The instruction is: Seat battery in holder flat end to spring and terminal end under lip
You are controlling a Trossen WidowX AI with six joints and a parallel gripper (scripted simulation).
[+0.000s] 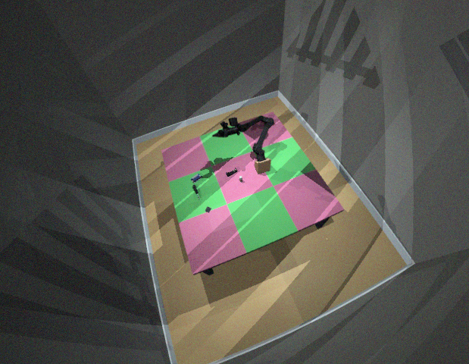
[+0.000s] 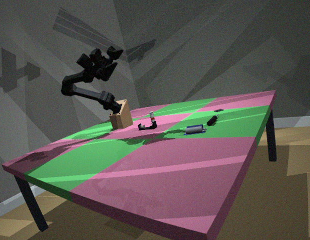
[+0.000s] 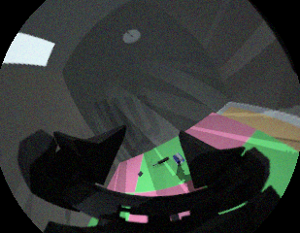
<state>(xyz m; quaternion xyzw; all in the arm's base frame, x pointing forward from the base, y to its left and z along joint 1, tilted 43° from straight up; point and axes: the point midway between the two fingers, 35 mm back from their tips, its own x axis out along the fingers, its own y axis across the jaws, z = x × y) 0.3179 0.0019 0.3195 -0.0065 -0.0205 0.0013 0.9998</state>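
Standing upright on a pink square of the table (image 2: 175, 165), the battery (image 2: 151, 116) is seen just beside the holder (image 2: 147, 126). The gripper (image 2: 112, 60) is raised high, jaws wide apart, nothing held.

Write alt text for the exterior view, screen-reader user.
A black robot arm on a wooden base block holds its open, empty claw high above a pink-and-green checkered table. Below, a small battery stands upright beside a black holder; further right lie a grey cylinder on a blue base, a dark cylinder and a small flat dark piece.
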